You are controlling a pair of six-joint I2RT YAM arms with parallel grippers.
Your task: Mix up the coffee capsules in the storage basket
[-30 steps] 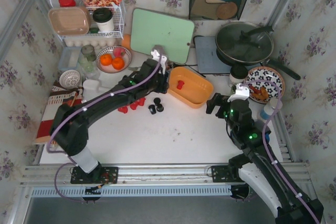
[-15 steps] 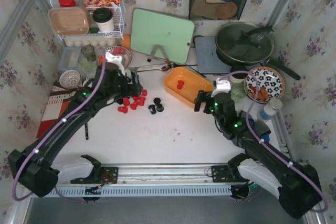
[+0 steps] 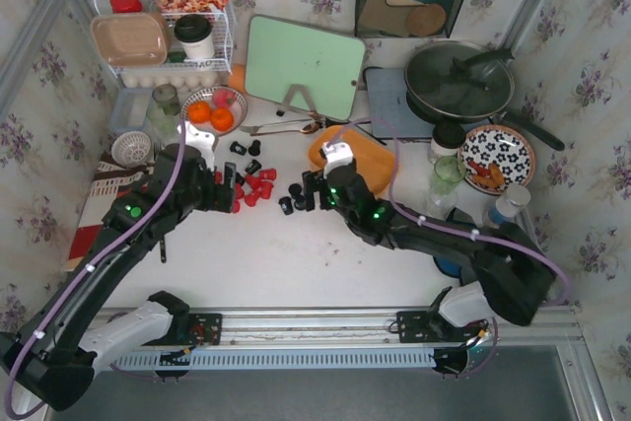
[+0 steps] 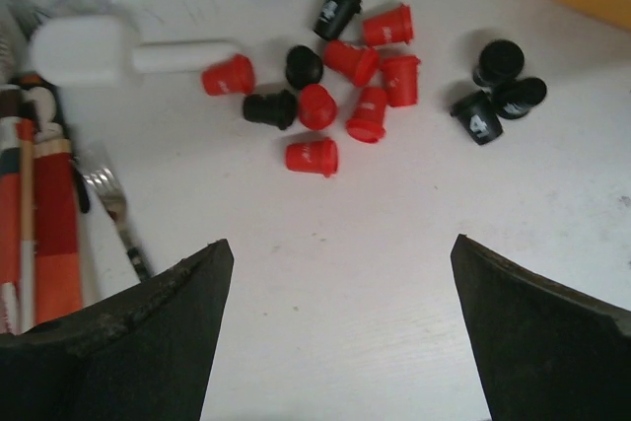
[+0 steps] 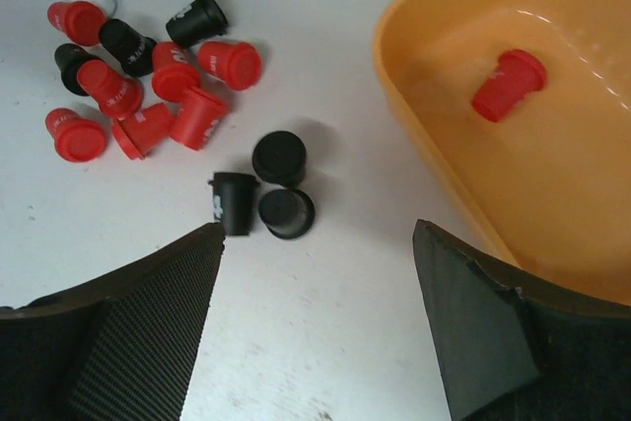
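At the far left a red-striped cloth (image 4: 44, 234) lies on the white table (image 3: 325, 263), with a metal fork (image 4: 113, 209) just beside it and a white plastic scoop-like piece (image 4: 84, 51) farther back. The left gripper (image 4: 340, 244) hangs over bare tabletop on the near side of the coffee capsules (image 3: 251, 186). Its jaws are spread wide with nothing between them.

The capsules lie loose on the table, left of the basket. Most are in a tight cluster of glossy red cup-shaped pods with a few black ones among them (image 4: 350, 96). A few more black pods (image 3: 246, 153) lie on the cluster's far side. Three black pods (image 5: 261, 189) sit touching one another just right of the cluster.

The right gripper (image 5: 317, 232) is over the table close to those three, its jaws also wide apart and empty.

Right of it stands the shallow orange plastic storage basket (image 5: 592, 224), partly hidden under the right arm in the top view. A single red capsule (image 5: 508, 84) lies on its side inside.

Farther right a floral plate (image 3: 498, 155) sits near the table edge.
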